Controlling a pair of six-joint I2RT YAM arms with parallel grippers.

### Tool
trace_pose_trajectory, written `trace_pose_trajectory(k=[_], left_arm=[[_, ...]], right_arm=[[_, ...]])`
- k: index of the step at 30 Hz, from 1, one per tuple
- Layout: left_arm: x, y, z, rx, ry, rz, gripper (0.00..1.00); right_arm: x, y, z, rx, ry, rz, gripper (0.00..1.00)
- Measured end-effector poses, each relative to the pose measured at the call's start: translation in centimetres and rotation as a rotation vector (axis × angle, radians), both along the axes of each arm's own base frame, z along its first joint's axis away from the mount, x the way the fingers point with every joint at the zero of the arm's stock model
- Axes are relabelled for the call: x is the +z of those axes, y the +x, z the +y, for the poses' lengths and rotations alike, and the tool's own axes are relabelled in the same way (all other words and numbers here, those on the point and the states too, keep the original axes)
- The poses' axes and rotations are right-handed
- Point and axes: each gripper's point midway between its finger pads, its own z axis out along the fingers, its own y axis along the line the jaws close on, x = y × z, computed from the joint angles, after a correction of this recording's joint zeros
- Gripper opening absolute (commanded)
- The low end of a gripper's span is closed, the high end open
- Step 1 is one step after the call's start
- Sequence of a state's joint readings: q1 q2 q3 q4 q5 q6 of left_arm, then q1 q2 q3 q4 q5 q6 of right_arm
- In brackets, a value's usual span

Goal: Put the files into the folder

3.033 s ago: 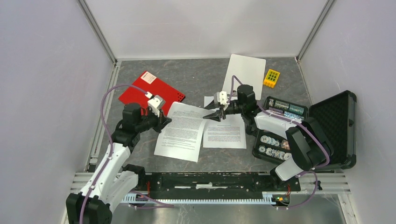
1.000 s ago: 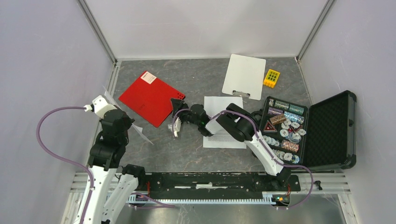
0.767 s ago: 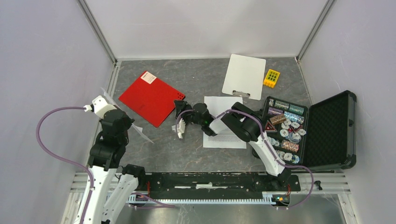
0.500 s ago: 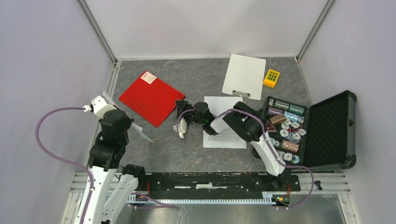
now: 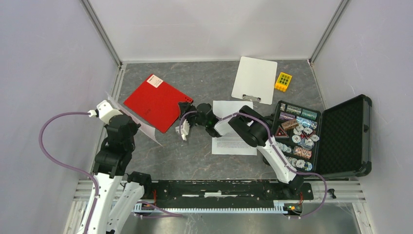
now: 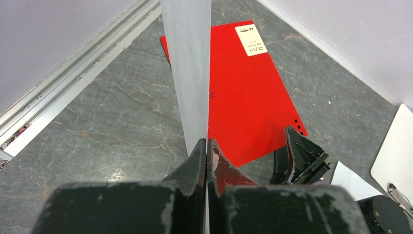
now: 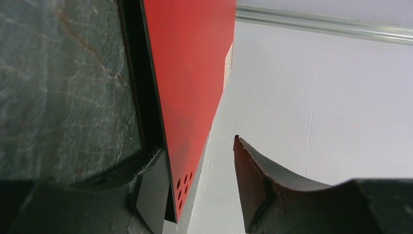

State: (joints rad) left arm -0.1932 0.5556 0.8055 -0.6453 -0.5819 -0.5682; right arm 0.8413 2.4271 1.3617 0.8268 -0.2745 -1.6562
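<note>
The red folder lies flat at the back left, with its white label at the far corner. My left gripper is shut on one file, held on edge above the table left of the folder. In the left wrist view that sheet stands between the closed fingertips before the folder. My right gripper is open at the folder's near right corner. In the right wrist view one finger sits under the red cover and the other above. The second file lies partly under the right arm.
A blank white clipboard and a yellow block lie at the back right. An open black case with chips stands at the right edge. A metal rail and side walls bound the left.
Since three seconds ago my left gripper raised the sheet it already held and drew back left. My right gripper left that same sheet and reached the folder's corner, edging closer in the last half second.
</note>
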Motion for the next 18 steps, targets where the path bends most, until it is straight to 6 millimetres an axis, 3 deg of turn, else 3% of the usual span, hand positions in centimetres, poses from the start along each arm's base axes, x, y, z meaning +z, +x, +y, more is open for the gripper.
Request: trace_pose_trajectory(k=[9, 14, 18], left_arm=[[0.2, 0.1, 0.0, 0.001, -0.001, -0.008, 0.02], [1.0, 0.0, 0.0, 0.0, -0.002, -0.012, 0.02], [4.6, -0.3, 0.2, 0.006, -0.013, -0.083, 0.02]], right_arm=[[-1.1, 0.0, 0.1, -0.017, 0.08, 0.045, 0.02], [-0.9, -0.9, -1.0, -0.031, 0.137, 0.054, 0.0], [-0.8, -2.7, -2.6, -0.056, 0.173, 0.096, 0.0]])
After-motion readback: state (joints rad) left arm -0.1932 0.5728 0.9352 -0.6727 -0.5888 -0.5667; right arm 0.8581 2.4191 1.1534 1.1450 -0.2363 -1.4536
